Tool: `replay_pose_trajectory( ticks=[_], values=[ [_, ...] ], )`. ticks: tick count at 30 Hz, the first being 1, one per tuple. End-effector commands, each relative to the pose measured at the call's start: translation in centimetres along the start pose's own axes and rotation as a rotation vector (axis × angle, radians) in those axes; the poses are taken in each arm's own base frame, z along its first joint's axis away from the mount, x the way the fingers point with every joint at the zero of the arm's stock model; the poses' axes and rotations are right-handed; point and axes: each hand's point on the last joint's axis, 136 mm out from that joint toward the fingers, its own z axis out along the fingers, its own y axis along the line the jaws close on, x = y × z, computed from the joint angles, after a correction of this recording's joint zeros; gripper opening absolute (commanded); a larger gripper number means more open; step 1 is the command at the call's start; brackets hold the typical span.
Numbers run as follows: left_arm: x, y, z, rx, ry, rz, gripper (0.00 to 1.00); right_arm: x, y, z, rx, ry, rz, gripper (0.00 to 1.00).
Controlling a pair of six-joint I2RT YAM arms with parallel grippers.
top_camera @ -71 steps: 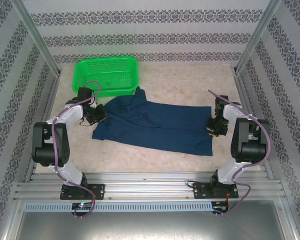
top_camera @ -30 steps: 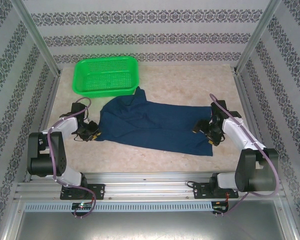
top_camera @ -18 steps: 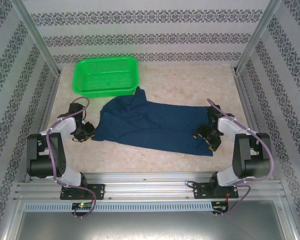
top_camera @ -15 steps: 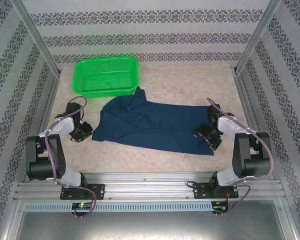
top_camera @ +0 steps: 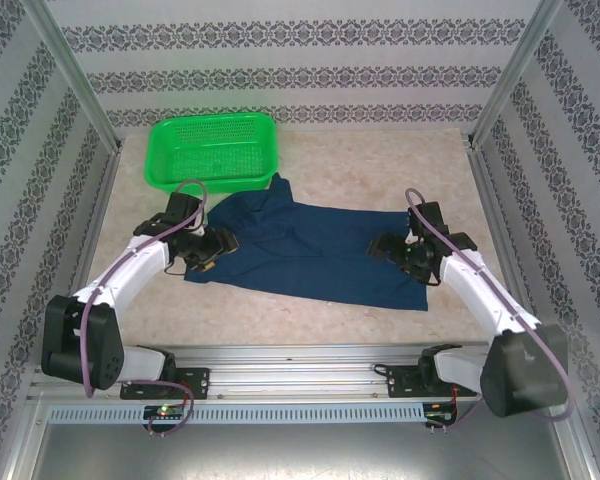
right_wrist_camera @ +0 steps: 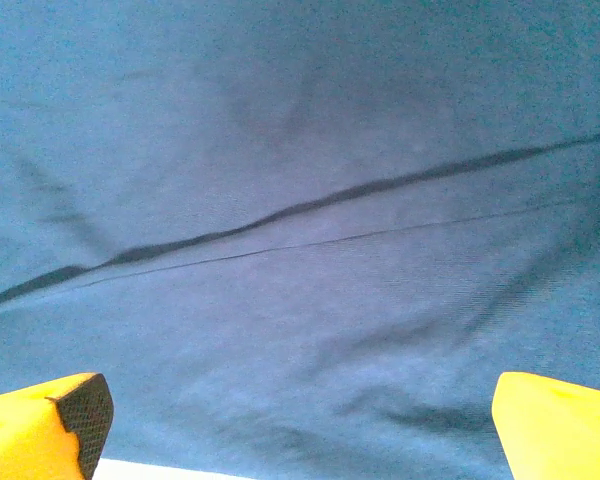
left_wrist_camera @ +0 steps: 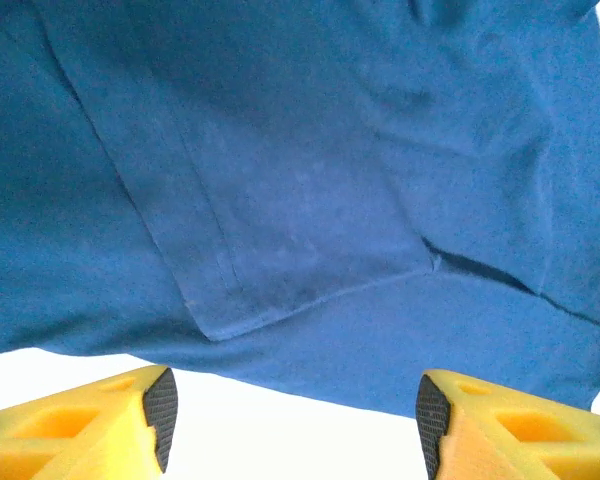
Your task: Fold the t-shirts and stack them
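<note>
Reaching further inward over the navy t-shirt (top_camera: 310, 250) than before, left pincer (top_camera: 223, 246) and right pincer (top_camera: 378, 246) both released, empty.

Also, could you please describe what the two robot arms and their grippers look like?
Both the left arm and right arm have white links, black joints and a looping purple cable. The left gripper and right gripper have yellow plastic fingers with black textured pads.
</note>
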Motion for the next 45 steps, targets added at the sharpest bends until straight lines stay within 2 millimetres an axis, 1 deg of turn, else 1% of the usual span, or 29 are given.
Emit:
replay_pose_trajectory(
  ticks=[1, 3, 6, 11, 15, 18, 20, 21, 26, 30, 37, 40, 45],
  values=[
    [0.8, 0.5, 1.9, 0.001, 0.044, -0.109, 0.63, 0.3, 2.0, -1.0, -0.088, 0.003, -0.081, 0.98],
    [0.4, 0.7, 3.1, 0.002, 0.04, -0.142, 0.59, 0.5, 2.6, -1.2, -0.103, -0.002, -0.098, 0.98],
    [-0.2, 0.7, 4.3, -0.017, 0.041, -0.157, 0.55, 0.5, 3.0, -1.4, -0.112, -0.002, -0.118, 0.98],
    [0.1, 1.6, 5.2, -0.062, 0.055, -0.174, 0.52, 0.5, 3.6, -2.2, -0.121, -0.004, -0.139, 0.98],
    [-0.1, 2.4, 6.6, -0.074, 0.046, -0.204, 0.47, 0.1, 4.1, -2.8, -0.14, -0.025, -0.143, 0.98],
    [-1.0, 1.6, 6.8, -0.045, 0.008, -0.211, 0.44, -0.1, 4.4, -3.0, -0.145, -0.024, -0.15, 0.98],
    [-1.3, 0.6, 6.8, -0.033, 0.009, -0.189, 0.41, -0.2, 4.4, -3.0, -0.141, -0.026, -0.154, 0.98],
    [-1.2, 0.5, 6.9, -0.038, 0.016, -0.182, 0.4, -0.2, 4.4, -3.0, -0.138, -0.026, -0.155, 0.98],
    [-1.1, 0.4, 7.1, -0.031, 0.022, -0.181, 0.22, -0.1, 4.3, -2.8, -0.136, -0.02, -0.147, 0.98],
    [-1.7, -0.9, 6.6, 0.003, 0.013, -0.156, 0.13, -0.2, 4.3, -2.9, -0.134, -0.027, -0.144, 0.98],
    [-2.9, -3.0, 6.5, 0.039, 0.014, -0.109, 0.11, -0.2, 4.4, -2.9, -0.14, -0.028, -0.144, 0.98],
    [-3.7, -4.2, 6.9, 0.056, 0.024, -0.083, 0.11, -0.2, 4.5, -2.9, -0.145, -0.027, -0.147, 0.98],
    [-4.9, -5.6, 8.3, 0.065, 0.06, -0.033, 0.11, 0.1, 4.4, -2.7, -0.145, -0.019, -0.144, 0.98]
  ],
)
